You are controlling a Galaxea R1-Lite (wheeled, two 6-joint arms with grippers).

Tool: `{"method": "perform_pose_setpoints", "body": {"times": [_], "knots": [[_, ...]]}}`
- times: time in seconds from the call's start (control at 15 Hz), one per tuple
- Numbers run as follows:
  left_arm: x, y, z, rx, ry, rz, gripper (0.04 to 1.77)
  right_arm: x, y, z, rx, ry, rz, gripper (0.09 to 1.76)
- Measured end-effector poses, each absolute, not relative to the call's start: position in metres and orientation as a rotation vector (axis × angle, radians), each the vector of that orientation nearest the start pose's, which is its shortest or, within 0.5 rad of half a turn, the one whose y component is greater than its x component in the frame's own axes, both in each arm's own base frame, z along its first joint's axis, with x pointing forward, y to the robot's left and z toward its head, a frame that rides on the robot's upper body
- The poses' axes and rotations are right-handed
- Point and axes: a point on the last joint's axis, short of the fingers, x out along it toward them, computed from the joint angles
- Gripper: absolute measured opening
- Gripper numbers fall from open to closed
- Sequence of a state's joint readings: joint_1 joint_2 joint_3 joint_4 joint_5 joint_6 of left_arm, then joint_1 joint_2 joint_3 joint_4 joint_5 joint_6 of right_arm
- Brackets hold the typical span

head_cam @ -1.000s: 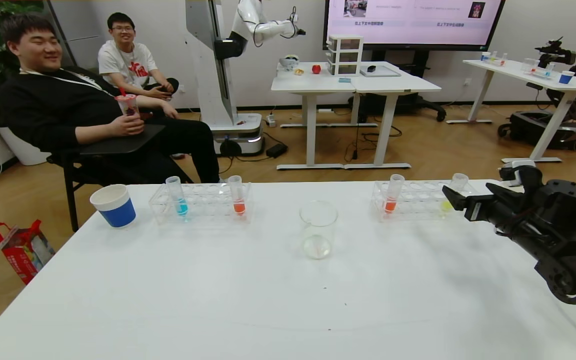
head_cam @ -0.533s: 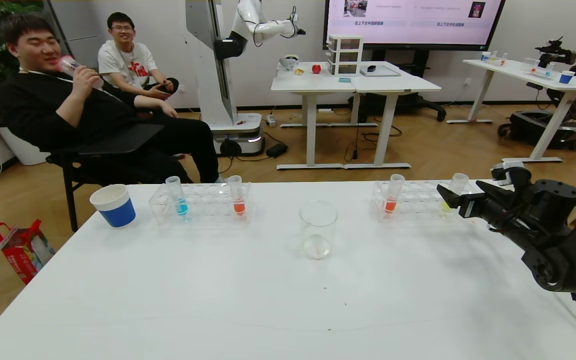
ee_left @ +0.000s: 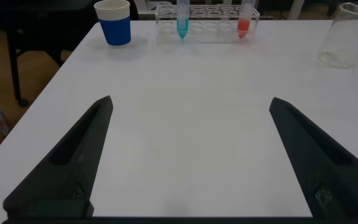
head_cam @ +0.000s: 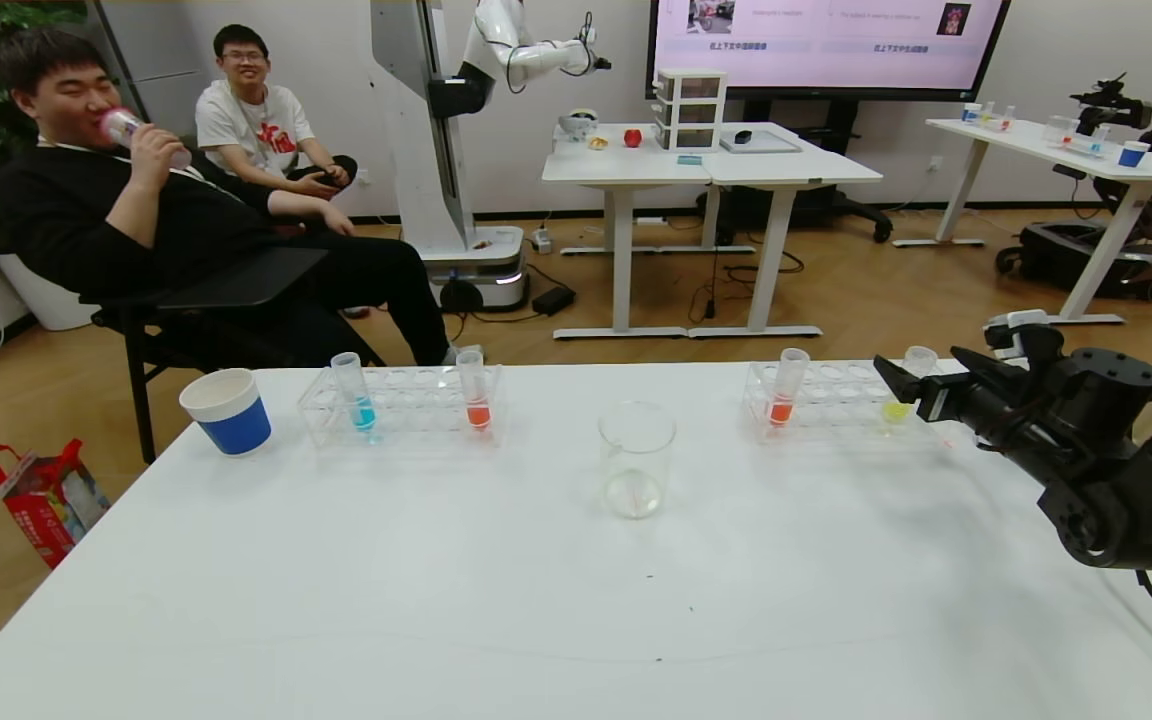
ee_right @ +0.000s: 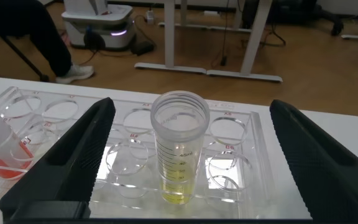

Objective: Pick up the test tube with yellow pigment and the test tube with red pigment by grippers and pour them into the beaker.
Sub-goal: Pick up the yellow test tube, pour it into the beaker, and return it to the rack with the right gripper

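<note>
Right wrist view: our right gripper (ee_right: 185, 163) stands spread wide, the test tube with yellow pigment (ee_right: 179, 148) upright between its fingers (ee_right: 73, 162), ungrasped.

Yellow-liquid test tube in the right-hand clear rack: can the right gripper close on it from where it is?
Probably yes. The right gripper has its jaws open on either side of the small clear tube of yellow liquid, which stands upright in the clear plastic rack with empty holes around it.
</note>
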State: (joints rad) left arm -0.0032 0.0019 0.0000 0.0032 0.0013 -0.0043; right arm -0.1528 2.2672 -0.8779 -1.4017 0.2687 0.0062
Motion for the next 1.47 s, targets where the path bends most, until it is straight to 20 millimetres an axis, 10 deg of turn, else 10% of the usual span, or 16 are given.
{"method": "perform_pose_setpoints", "body": {"times": [0.13, 0.33, 0.8, 1.47], "knots": [[-0.023, 0.0, 0.075, -0.004, 0.005, -0.002, 1.75, 0.397, -0.056, 0.071, 0.005, -0.007, 0.115, 1.45], [-0.023, 0.0, 0.075, -0.004, 0.005, -0.001, 1.75, 0.396, -0.057, 0.068, 0.006, 0.003, 0.134, 0.36], [-0.023, 0.0, 0.075, -0.004, 0.004, -0.001, 1.75, 0.395, -0.057, 0.073, 0.002, -0.008, 0.131, 0.49], [-0.023, 0.0, 0.075, -0.004, 0.005, -0.001, 1.75, 0.389, -0.056, 0.137, -0.079, -0.098, 0.113, 0.49]]}}
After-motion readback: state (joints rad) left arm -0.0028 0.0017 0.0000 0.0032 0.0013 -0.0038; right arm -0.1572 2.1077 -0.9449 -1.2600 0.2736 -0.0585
